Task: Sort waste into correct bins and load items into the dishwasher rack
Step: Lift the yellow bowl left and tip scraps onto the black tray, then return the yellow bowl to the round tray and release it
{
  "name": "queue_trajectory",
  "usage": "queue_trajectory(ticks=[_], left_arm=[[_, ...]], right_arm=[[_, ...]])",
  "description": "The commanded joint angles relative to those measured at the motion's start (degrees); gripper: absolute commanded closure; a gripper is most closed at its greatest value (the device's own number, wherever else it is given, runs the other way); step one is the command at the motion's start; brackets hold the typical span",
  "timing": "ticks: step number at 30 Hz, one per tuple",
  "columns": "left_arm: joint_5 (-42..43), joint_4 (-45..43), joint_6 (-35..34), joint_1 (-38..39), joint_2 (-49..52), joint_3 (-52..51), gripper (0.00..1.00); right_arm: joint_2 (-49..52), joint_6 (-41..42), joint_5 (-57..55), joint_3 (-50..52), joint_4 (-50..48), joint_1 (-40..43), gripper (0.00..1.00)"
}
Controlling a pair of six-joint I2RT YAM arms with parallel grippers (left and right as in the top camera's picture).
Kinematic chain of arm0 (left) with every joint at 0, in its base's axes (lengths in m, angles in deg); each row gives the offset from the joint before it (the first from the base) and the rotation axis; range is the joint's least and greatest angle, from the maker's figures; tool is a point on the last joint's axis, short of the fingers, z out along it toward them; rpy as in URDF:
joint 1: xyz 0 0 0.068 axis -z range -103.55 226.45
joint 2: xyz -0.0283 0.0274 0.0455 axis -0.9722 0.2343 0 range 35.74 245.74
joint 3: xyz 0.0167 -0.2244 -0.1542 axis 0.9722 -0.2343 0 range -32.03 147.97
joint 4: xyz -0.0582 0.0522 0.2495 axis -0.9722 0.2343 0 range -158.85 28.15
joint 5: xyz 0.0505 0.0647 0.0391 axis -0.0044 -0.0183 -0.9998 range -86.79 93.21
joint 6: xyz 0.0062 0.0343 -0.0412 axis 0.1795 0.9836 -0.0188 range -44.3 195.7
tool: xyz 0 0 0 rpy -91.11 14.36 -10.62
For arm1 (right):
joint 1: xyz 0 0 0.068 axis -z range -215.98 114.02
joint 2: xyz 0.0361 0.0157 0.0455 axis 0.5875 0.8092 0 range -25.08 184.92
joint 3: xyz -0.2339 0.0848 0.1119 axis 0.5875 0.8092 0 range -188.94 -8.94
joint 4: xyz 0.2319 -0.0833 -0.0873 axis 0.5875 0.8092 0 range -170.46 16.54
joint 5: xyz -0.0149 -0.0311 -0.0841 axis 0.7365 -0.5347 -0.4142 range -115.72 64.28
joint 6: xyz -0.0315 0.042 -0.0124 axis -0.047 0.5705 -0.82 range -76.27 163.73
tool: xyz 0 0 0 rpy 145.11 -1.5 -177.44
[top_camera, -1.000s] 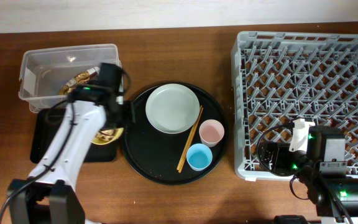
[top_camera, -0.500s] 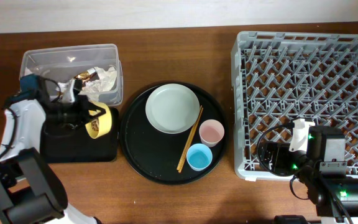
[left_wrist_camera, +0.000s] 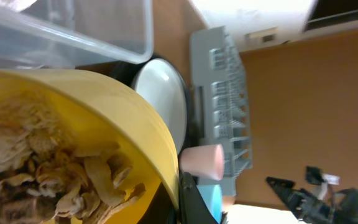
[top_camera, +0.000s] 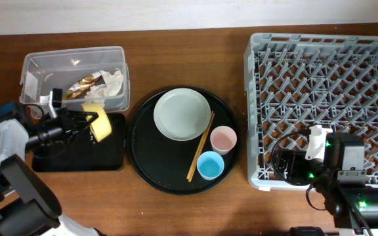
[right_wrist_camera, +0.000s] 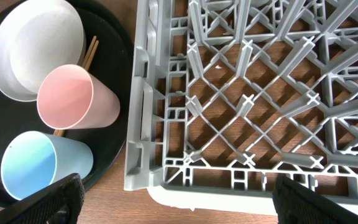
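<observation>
While on bowl (top_camera: 105, 126), left hand (top_camera: 88, 122) sideways.

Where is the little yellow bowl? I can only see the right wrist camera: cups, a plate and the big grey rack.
Observer: Overhead, the left gripper holds the small yellow bowl tipped on its side over the shallow black rectangular tray.
Operator: Is it empty?
Observer: No, the left wrist camera shows beige-brown crumbly food scraps inside it.
Operator: Where's the rubbish?
Observer: A clear plastic rectangular tub holds a shiny gold-brown foil wrapper and crumpled white tissue paper.
</observation>
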State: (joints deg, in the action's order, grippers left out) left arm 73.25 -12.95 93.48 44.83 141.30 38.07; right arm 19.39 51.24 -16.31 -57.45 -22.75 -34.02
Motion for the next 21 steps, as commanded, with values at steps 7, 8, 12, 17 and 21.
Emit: queue_trajectory(ticks=[7, 8, 12, 17, 21], left_arm=[[18.7, 0.6, 1.5, -4.7, 0.6, -4.0, 1.00], [20.2, 0.6, 1.3, -4.7, 0.6, -4.1, 1.00], [19.8, 0.2, 0.8, -4.7, 0.6, -4.1, 1.00], [17.3, -0.3, 0.7, -4.7, 0.6, -4.1, 1.00], [17.2, -1.7, 0.7, -4.7, 0.6, -4.1, 1.00]], right_arm=[[-0.2, 0.0, 0.5, -0.9, 0.0, 0.3, 0.02], [-0.2, 0.0, 0.5, -0.9, 0.0, 0.3, 0.02], [-0.2, 0.1, 0.5, -0.9, 0.0, 0.3, 0.02], [-0.2, 0.1, 0.5, -0.9, 0.0, 0.3, 0.02], [-0.2, 0.0, 0.5, -0.9, 0.0, 0.3, 0.02]])
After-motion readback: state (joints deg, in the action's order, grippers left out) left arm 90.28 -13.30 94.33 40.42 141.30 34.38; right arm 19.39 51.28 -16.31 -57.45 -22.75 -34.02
